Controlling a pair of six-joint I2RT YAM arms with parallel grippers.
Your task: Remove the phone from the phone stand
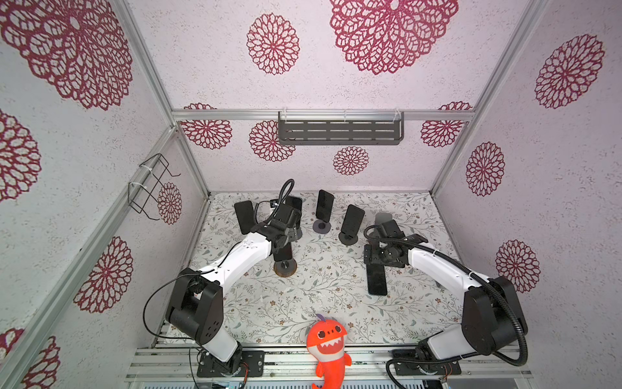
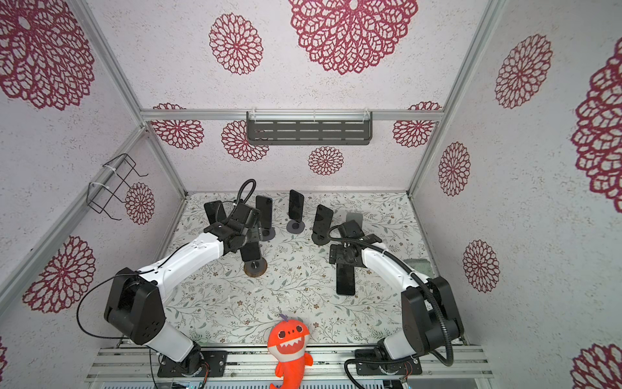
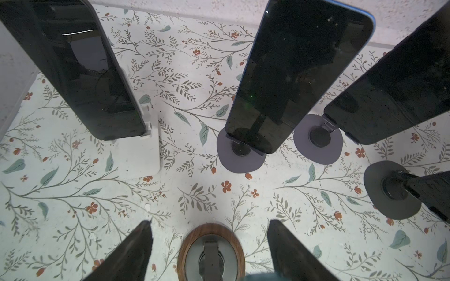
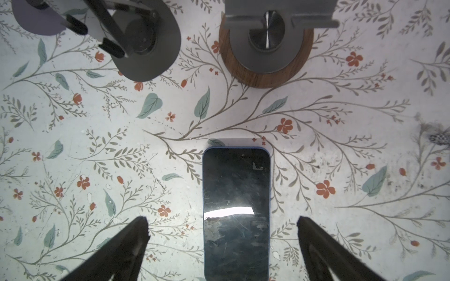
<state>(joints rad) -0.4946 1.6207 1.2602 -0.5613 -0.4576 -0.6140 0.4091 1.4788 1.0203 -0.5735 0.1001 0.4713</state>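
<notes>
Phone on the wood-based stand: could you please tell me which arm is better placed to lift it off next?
Left. The left hand is closed on the phone standing in the wood-based stand, so it looks ready to lift. The right hand is open over the flat phone, which sits on no stand.

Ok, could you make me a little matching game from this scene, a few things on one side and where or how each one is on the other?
Things:
1. plush shark
2. blue-edged phone
3. slotted shelf
4. left gripper

Place or state:
A. fixed to the back wall
B. shut on the upright phone in the wood-rimmed stand
C. orange, at the front edge of the table
D. lying flat, under the open right gripper

Pairs: 1-C, 2-D, 3-A, 4-B.
</notes>
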